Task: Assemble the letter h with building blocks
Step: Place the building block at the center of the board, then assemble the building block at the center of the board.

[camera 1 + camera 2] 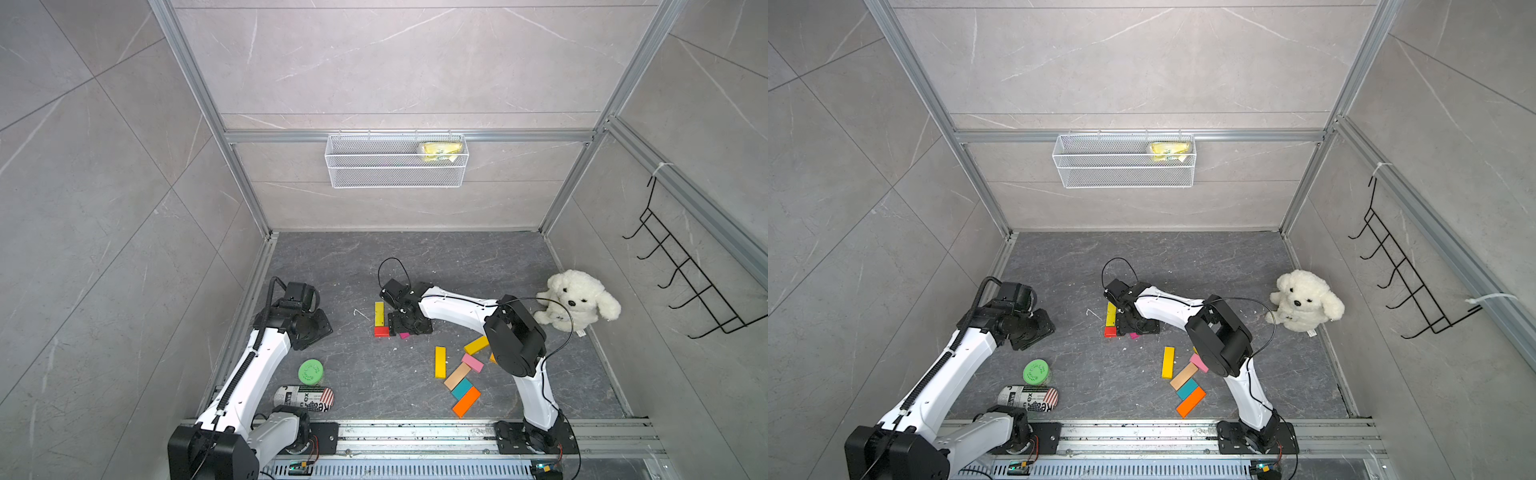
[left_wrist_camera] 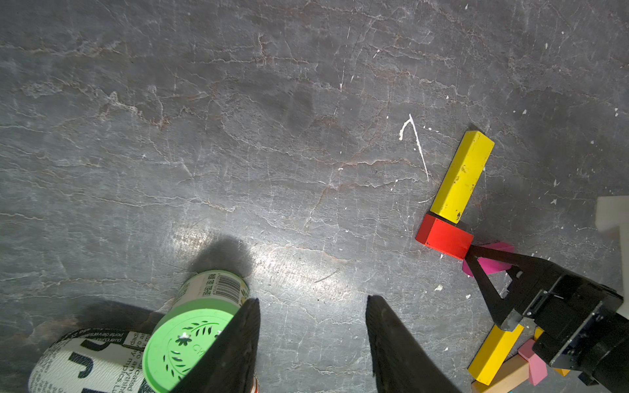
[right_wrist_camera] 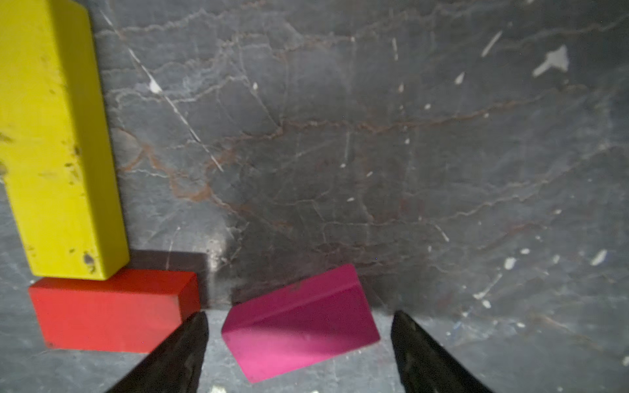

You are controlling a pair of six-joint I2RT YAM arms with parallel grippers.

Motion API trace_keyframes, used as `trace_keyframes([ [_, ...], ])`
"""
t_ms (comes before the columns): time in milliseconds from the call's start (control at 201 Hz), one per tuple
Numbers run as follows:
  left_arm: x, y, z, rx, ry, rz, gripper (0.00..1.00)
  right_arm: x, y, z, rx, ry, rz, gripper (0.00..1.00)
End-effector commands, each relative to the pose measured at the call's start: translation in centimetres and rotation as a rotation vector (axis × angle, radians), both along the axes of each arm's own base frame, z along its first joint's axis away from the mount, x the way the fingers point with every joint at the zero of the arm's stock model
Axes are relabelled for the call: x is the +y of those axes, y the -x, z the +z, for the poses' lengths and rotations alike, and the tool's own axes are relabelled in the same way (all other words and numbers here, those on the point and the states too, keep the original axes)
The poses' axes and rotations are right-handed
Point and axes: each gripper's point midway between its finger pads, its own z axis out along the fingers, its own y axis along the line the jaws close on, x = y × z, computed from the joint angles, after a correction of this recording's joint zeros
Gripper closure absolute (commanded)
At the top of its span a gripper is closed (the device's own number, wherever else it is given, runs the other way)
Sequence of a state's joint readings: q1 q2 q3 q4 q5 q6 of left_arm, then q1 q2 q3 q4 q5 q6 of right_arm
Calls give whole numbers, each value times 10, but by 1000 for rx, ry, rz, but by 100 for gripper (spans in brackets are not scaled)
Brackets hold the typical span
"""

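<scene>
Right gripper (image 3: 299, 313) — parted (astride magenta block (image 3: 301, 331)).

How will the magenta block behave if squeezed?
Probably rigid: the magenta block has crisp painted edges. Flat faces suggest sliding, not rolling. It lies skewed between the open jaws of the right tool, so it may twist.

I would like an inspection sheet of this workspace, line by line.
Surface: dark stone top, white flecks and scratches.
Job's things: yellow block meets red block at a corner; magenta block beside red, apart, askew; loose blocks near the right arm.
Clutter: green-lidded jar; can on its side; plush dog.
Pincers: left pincer open, empty; right pincer open, astride the magenta block.
Cables: black loop at right wrist; no snag seen.
Surroundings: wire basket holding yellow packet; hook rack on wall.
</scene>
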State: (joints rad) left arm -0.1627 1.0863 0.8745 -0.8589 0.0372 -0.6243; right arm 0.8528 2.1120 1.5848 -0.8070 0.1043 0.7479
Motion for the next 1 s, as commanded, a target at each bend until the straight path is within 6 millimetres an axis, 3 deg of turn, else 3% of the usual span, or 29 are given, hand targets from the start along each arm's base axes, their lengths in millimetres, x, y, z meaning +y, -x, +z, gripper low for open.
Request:
trace_keyframes([
  [0,-3,-3,9,-29,15,-20,45,-3,-5,29,-49,-40,-30,11],
  [244,-6,-3,12,-34,27,-32,45,-5,-6,44,-50,-106,-50,9],
  [343,-6,-2,11,-30,30,-36,46,-19,2,49,-56,-80,-68,14],
  [483,-9,-3,7,-24,44,-35,46,-47,16,38,-52,9,-68,18],
  [602,-10,-5,6,-21,52,-35,46,-57,24,24,-32,57,-50,17],
  [990,-10,-7,7,-24,44,-35,46,-37,30,-3,3,64,-5,18],
])
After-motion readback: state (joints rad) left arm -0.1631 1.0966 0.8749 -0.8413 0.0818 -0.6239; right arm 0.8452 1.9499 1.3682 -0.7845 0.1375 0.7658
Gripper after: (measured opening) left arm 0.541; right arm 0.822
